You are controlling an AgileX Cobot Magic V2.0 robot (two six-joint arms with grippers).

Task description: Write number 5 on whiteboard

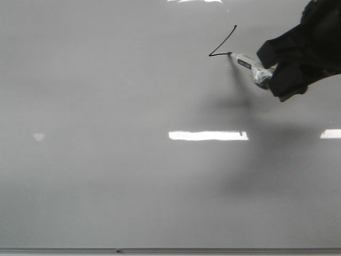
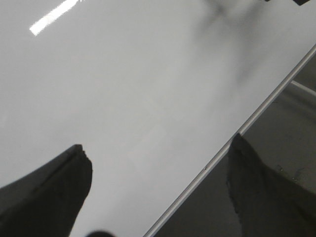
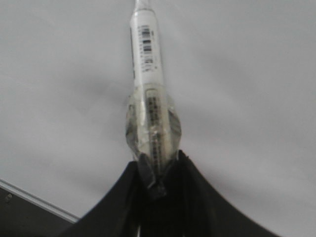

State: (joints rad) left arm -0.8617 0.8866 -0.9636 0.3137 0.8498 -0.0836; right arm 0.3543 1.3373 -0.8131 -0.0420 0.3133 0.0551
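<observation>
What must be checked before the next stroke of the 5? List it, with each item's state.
1. Marker gripped: ok, the right gripper is shut on its taped barrel.
2. Tip on the whiteboard: ok, it meets the end of the stroke.
3. Digit finished: not ok, only a slanted stem and a short base line are drawn.
4. Room for the belly: ok, bare board lies below the tip.
5. Left gripper out of the way: ok, open and holding nothing, by the board's edge strip.
</observation>
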